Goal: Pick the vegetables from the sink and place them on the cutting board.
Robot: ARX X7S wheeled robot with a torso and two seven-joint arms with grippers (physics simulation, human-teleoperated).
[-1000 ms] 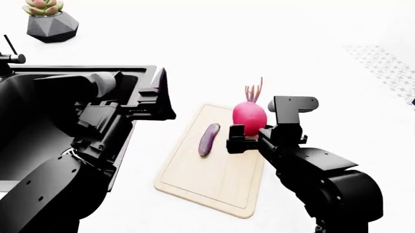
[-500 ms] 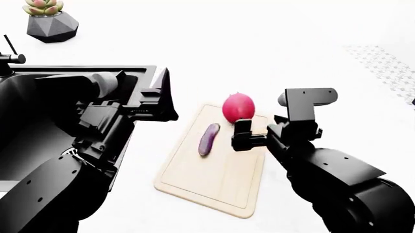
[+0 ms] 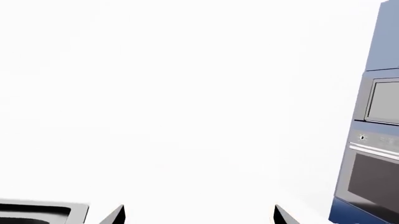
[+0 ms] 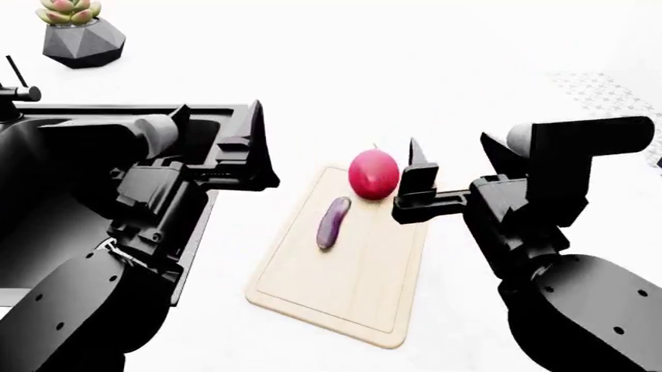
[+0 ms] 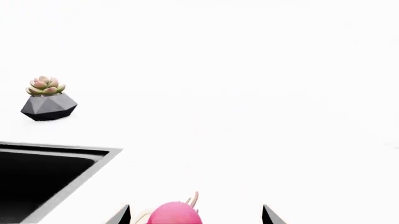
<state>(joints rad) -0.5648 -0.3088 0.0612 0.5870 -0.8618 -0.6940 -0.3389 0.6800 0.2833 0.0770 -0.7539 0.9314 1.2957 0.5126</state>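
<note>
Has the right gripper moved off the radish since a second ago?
Yes. The right gripper has drawn back toward the cutting board's right edge and opened; the radish now lies free at the board's far end.

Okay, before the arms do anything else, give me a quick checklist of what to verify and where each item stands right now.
1. Radish on the cutting board: ok, at its far edge.
2. Eggplant on the board: ok.
3. Right claw released: ok, open, beside the radish.
4. Left claw empty: ok, open, nothing between its tips.
5. Sink cleared: cannot tell, the left arm hides the basin.
6. Radish settled: cannot tell.
</note>
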